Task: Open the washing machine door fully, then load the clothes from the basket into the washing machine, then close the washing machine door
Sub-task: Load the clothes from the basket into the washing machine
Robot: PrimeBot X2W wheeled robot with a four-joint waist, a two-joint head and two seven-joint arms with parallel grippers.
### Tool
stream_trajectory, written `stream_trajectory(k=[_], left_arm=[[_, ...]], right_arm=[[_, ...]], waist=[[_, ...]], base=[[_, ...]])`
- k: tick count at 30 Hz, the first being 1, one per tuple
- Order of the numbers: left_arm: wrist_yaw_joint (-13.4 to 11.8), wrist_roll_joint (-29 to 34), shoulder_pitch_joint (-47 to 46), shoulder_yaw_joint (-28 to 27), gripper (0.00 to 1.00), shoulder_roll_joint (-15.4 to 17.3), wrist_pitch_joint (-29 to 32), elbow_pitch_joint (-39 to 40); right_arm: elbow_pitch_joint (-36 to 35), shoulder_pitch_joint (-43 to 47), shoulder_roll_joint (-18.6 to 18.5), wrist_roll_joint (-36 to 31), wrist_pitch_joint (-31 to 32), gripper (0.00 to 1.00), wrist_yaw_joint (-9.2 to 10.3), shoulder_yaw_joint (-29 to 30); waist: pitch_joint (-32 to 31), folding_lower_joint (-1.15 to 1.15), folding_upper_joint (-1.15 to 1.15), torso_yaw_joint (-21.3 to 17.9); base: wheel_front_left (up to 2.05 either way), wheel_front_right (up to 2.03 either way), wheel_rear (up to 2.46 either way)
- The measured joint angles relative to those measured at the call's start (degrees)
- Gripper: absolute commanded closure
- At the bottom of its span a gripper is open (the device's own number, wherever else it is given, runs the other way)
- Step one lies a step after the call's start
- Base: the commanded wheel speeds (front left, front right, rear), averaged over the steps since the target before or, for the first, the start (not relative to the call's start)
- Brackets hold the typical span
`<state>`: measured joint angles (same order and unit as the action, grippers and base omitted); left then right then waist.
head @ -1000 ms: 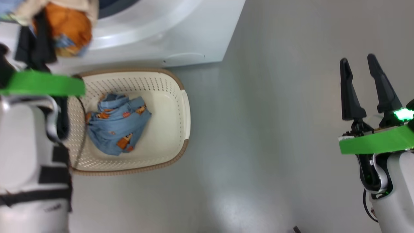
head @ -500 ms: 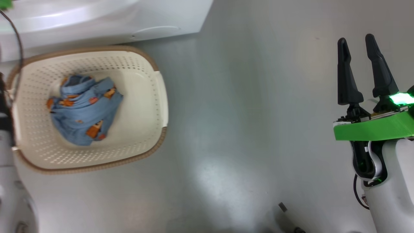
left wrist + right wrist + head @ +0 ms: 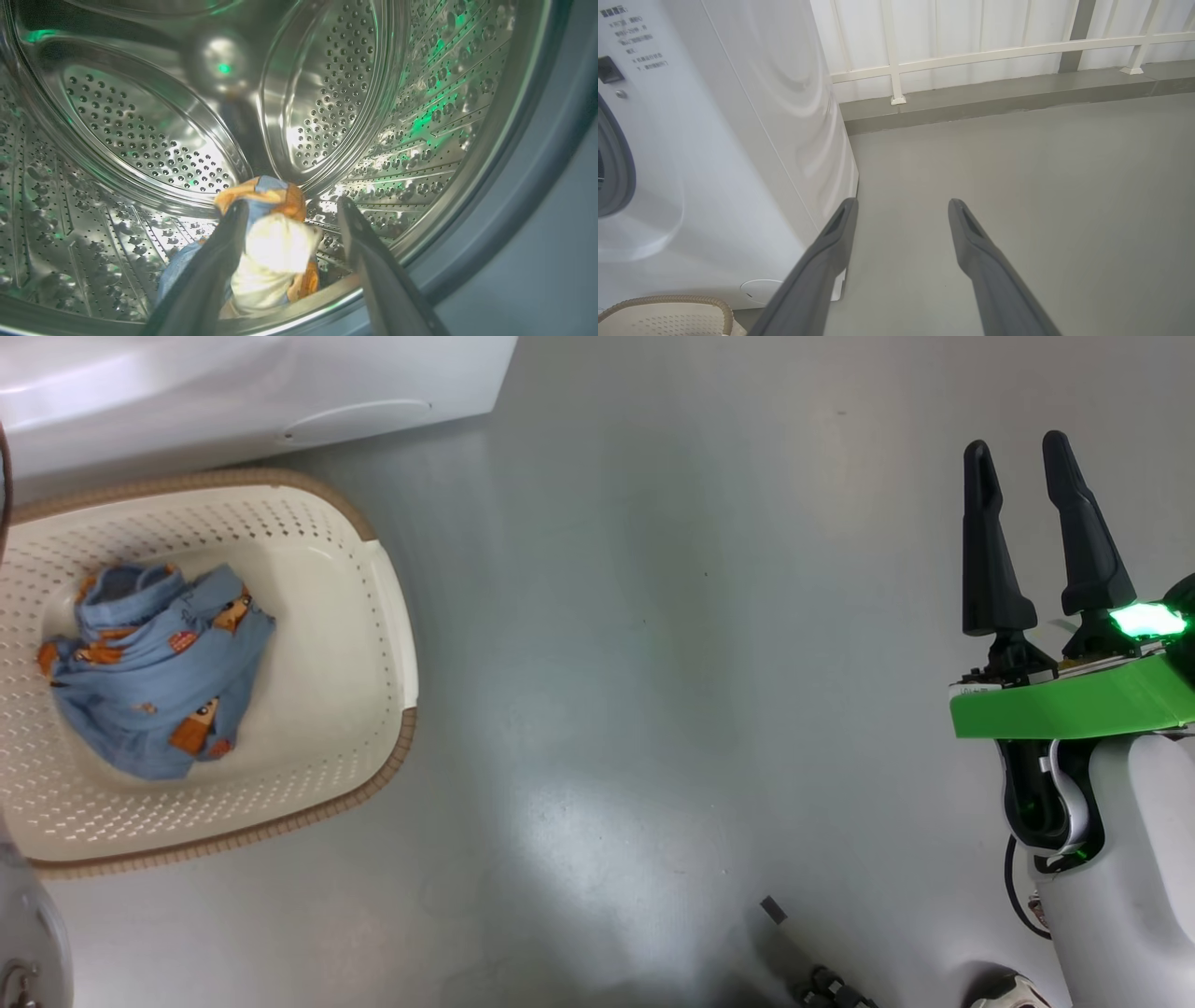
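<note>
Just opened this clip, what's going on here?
The robot is loading laundry. Its left tool reaches into the steel drum, jaws apart, with a blue, orange and cream garment lying between them. A light-blue printed piece lies in the basket beside the washing machine. The right tool hangs open over the floor, holding nothing.

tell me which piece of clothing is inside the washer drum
The cream-and-orange garment between the open left gripper's fingers, low in the steel drum. The other blue printed garment lies in the basket.
</note>
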<state>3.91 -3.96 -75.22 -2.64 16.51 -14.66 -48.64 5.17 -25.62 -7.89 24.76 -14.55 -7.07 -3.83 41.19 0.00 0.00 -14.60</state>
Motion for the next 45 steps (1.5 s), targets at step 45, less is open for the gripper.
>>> stream_trajectory(k=[45], left_arm=[[3.2,-3.0,46.4,-5.8,0.0,-12.9,0.0,22.0]], right_arm=[[3.0,10.4,-6.6,-0.7,0.0,0.0,0.0,-2.0]], waist=[[-24.4,-0.01,-0.01,9.0]], base=[[0.0,0.0,0.0]])
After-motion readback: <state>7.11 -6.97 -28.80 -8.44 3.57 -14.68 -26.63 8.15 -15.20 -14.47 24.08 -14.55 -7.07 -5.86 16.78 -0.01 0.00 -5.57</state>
